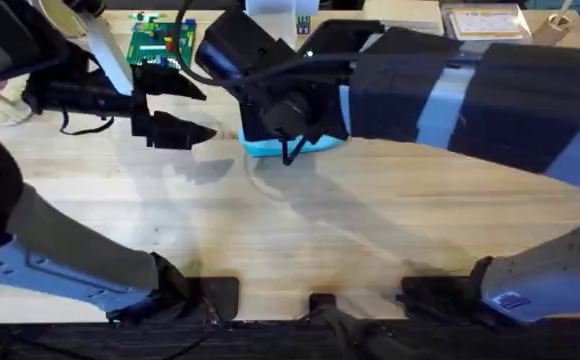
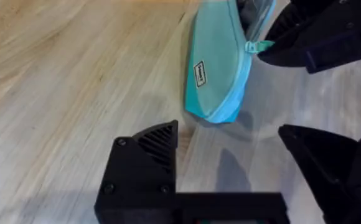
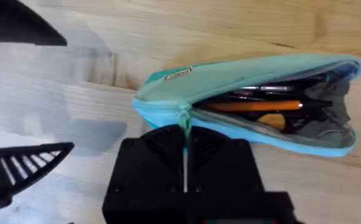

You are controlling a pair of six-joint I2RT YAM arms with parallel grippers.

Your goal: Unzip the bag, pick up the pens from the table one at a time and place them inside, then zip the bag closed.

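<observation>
Zipper risk first: right tool [image 3: 185,146] clenched on pull tab [image 3: 183,115] of half-open bag [image 3: 249,99], lying far of centre on worktop [image 1: 300,230]. Could drag the soft, unbraced pouch along instead of closing it, or snag lining (pens [image 3: 249,106] inside crowd the teeth). Left tool [image 2: 230,155] released, hovering just left of bag. Count: one bag, at least two pens, two tools.

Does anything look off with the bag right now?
Nothing looks damaged or spilled. The bag lies on the table, gaping open with pens inside. The right gripper is shut on its zipper pull; the left gripper hangs open beside it.
</observation>
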